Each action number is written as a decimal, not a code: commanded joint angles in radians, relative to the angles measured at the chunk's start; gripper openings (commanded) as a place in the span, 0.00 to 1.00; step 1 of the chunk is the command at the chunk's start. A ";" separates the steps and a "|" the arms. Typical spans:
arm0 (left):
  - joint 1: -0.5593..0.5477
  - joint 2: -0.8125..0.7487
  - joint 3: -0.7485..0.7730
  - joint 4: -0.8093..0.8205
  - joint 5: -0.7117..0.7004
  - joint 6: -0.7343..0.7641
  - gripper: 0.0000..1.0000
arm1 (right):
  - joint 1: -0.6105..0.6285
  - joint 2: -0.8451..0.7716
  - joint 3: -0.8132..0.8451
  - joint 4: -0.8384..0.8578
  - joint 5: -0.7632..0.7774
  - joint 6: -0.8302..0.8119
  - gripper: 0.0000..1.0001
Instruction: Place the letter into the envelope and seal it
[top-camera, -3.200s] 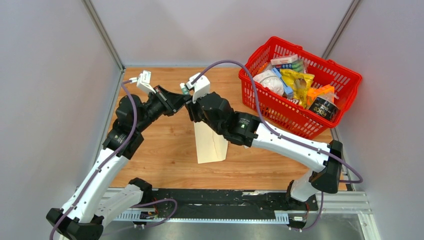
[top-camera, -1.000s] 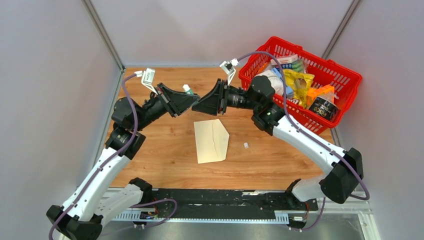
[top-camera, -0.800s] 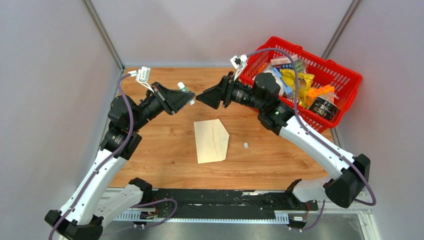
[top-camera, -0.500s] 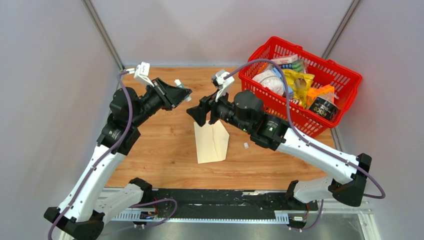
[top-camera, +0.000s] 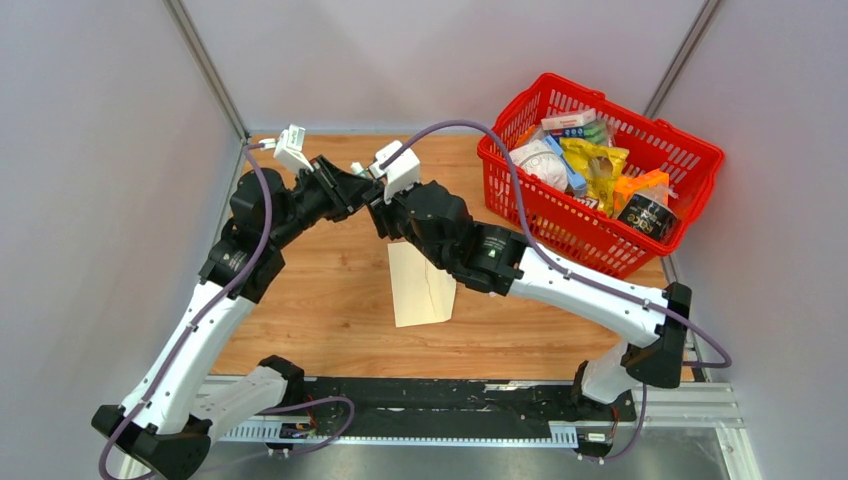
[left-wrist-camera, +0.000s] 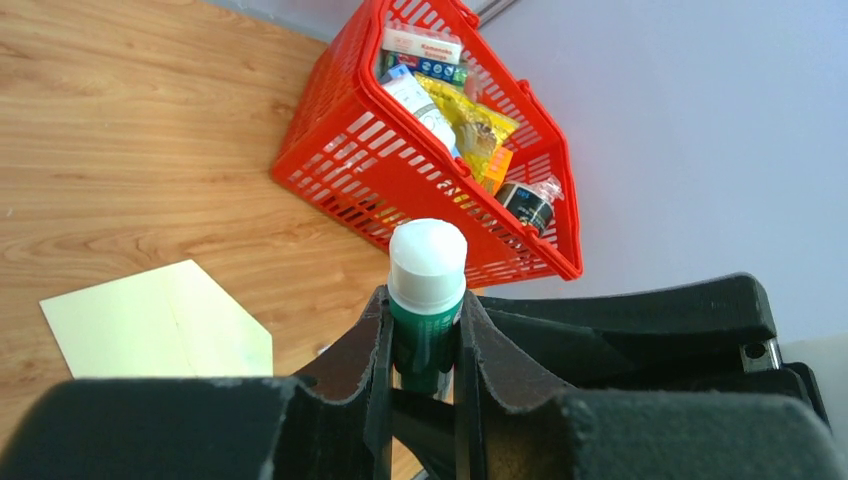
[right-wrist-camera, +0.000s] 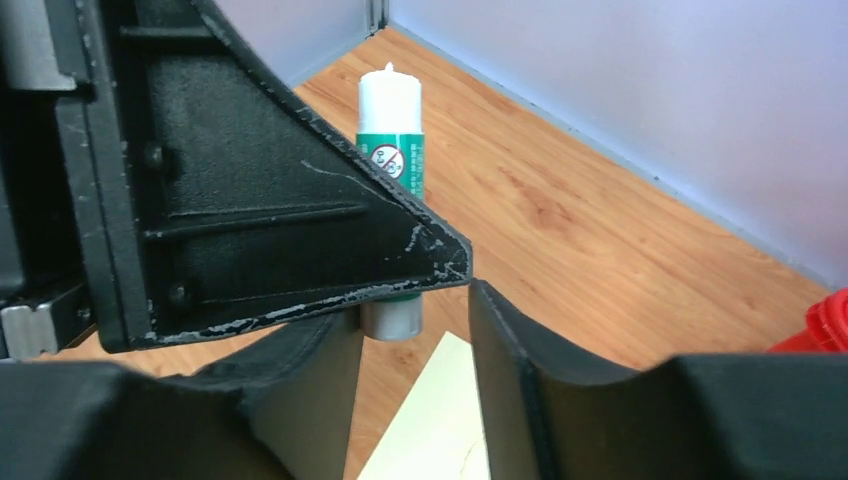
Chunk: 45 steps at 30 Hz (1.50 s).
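Envelope (top-camera: 420, 300) flat; raised left claw (left-wrist-camera: 422, 310) pinches glue stick (left-wrist-camera: 427, 262).

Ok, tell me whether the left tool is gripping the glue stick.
Yes, the left tool clamps the green body of the glue stick from both sides.

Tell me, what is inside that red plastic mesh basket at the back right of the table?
The red plastic basket holds a yellow crinkly snack bag, a white round packet, an orange pack and a dark labelled tin. Whatever lies underneath them is covered.
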<state>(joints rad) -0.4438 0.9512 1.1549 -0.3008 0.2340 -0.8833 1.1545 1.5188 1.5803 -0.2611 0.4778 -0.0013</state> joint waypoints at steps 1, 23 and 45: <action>0.001 -0.002 0.029 0.014 0.031 -0.005 0.00 | 0.004 0.023 0.084 -0.007 0.076 -0.051 0.40; -0.001 -0.005 -0.012 0.295 0.347 0.133 0.00 | -0.294 -0.177 -0.290 0.594 -1.191 0.667 0.06; 0.001 0.066 0.149 -0.064 0.028 0.066 0.00 | -0.009 -0.106 -0.051 -0.013 0.060 0.095 0.68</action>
<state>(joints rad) -0.4450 1.0046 1.2621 -0.3355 0.3084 -0.7807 1.1225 1.3514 1.4361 -0.2081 0.2661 0.1909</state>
